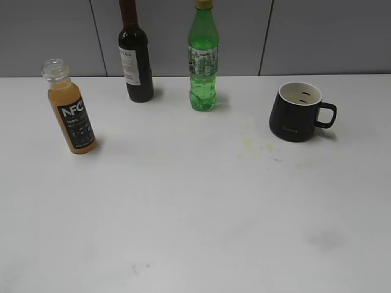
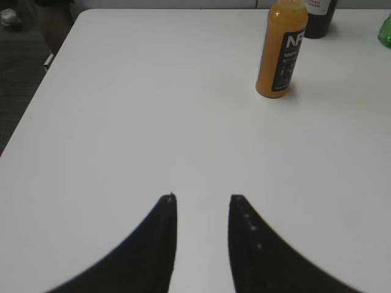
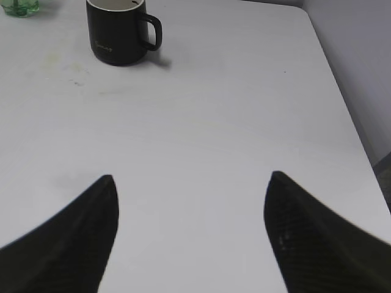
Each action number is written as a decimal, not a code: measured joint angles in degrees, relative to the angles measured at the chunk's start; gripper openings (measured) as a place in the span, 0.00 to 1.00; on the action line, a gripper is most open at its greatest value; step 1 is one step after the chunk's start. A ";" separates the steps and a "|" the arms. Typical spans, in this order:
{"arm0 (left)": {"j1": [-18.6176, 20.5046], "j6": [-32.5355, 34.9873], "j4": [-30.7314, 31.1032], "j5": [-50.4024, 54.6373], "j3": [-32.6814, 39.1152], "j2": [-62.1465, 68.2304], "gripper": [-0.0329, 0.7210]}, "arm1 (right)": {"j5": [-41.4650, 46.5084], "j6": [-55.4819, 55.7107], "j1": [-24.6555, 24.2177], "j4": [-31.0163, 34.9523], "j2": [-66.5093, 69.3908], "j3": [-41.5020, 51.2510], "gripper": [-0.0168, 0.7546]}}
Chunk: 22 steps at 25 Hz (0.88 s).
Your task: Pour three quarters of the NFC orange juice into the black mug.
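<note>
Juice first: the NFC orange juice (image 1: 71, 113) stands capless and upright on the far left of the white table (image 1: 195, 213), its long axis vertical with a slight lean, well apart from the black mug (image 1: 298, 112) on the far right, whose handle points right. Between them at the back stand a dark wine bottle (image 1: 135, 58) and a green soda bottle (image 1: 203, 61), neither touching anything. In the left wrist view the left gripper (image 2: 203, 198) hangs over bare table, jaws parted by a narrow gap and holding nothing, with the bottle ahead and to its right. The right gripper (image 3: 192, 177) has its jaws spread wide, also empty, and the mug lies ahead and to its left. The left arm looks the nearer to the bottle, so the pick likely falls to it: reach forward and rightward, likely widening the jaws first, and close across the upright body from the side. Nothing has been poured yet.
</note>
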 joint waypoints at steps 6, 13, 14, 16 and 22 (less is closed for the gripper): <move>0.00 0.00 0.00 0.00 0.00 0.00 0.36 | 0.00 0.00 0.00 0.00 0.00 0.00 0.75; 0.00 0.00 0.00 0.00 0.00 0.00 0.36 | 0.00 0.00 0.00 0.18 0.00 0.00 0.75; 0.00 0.00 0.00 0.00 0.00 0.00 0.36 | 0.00 0.00 0.00 0.18 0.00 0.00 0.75; 0.00 0.00 0.00 0.00 0.00 0.00 0.36 | 0.00 0.00 0.00 0.24 0.00 0.00 0.75; 0.00 0.00 0.00 0.00 0.00 0.00 0.36 | -3.27 1.02 0.00 0.81 0.28 -1.09 0.89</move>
